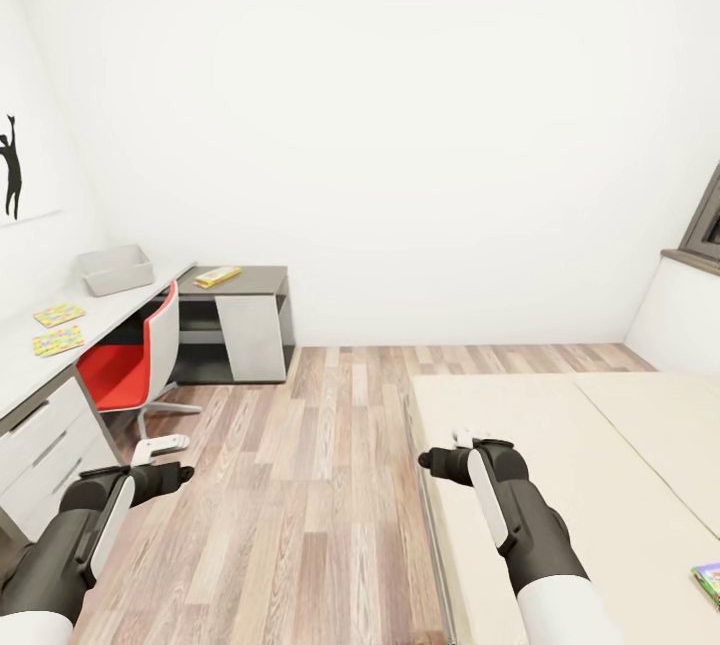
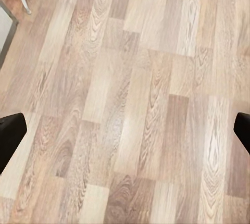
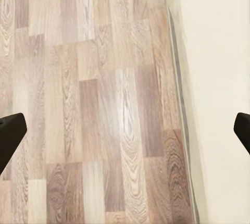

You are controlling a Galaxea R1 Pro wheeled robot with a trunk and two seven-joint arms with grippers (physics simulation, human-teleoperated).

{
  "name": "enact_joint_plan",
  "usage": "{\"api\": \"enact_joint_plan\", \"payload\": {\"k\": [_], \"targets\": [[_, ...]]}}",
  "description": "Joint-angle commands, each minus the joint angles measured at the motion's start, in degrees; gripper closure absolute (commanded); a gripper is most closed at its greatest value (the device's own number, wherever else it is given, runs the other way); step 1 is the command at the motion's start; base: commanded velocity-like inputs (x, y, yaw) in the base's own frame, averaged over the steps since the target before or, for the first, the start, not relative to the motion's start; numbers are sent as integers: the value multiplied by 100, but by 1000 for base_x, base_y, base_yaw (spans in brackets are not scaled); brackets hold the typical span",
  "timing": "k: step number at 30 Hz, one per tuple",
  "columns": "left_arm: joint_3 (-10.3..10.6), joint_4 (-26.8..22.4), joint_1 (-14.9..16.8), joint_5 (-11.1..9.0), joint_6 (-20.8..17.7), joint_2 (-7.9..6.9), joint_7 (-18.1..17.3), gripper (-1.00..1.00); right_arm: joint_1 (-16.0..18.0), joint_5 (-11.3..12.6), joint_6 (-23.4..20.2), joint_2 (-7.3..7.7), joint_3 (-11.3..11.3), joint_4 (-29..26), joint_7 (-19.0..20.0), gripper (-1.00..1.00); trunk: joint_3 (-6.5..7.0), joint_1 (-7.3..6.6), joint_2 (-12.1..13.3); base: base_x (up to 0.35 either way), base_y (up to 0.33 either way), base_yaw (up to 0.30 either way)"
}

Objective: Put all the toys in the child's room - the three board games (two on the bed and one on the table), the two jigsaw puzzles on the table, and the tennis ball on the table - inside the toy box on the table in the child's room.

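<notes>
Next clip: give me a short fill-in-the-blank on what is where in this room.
1. The toy box stands on the light grey ____.
2. The two jigsaw puzzles lie flat on the table, nearer the robot than the ____.
3. The chair at the table has a ____ seat.

Missing: table; toy box; red

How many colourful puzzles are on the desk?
2. One jigsaw puzzle lies on the table nearer the toy box; the other jigsaw puzzle lies just in front of it, nearer the robot. Others may be hidden.

White walls (image 1: 400, 125), wood plank floor (image 1: 300, 485), red chair (image 1: 125, 365), perhaps a window (image 1: 705, 225)
</notes>
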State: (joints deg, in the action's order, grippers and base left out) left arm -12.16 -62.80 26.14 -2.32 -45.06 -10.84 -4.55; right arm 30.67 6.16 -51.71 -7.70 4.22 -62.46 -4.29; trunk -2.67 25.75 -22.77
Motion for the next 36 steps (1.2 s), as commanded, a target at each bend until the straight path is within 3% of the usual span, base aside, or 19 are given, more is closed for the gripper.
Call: {"api": "enact_joint_plan", "payload": {"k": [1,25,36], "targets": [[-6,-8,5,-23,-27,4,-12,-100,6,60,-18,-4,9,-8,-45,-100,-22,4,-14,0,0,-60],[-6,-49,5,-22,-20,24,-16,-100,3,28,-26,-6,-12,-32,-11,-100,-32,4,-14,0,-1,-4],[-13,-57,5,-22,-20,21,-11,-100,0,26,52,-12,-208,-50,-10,-100,-32,4,-14,0,-245,0]]}}
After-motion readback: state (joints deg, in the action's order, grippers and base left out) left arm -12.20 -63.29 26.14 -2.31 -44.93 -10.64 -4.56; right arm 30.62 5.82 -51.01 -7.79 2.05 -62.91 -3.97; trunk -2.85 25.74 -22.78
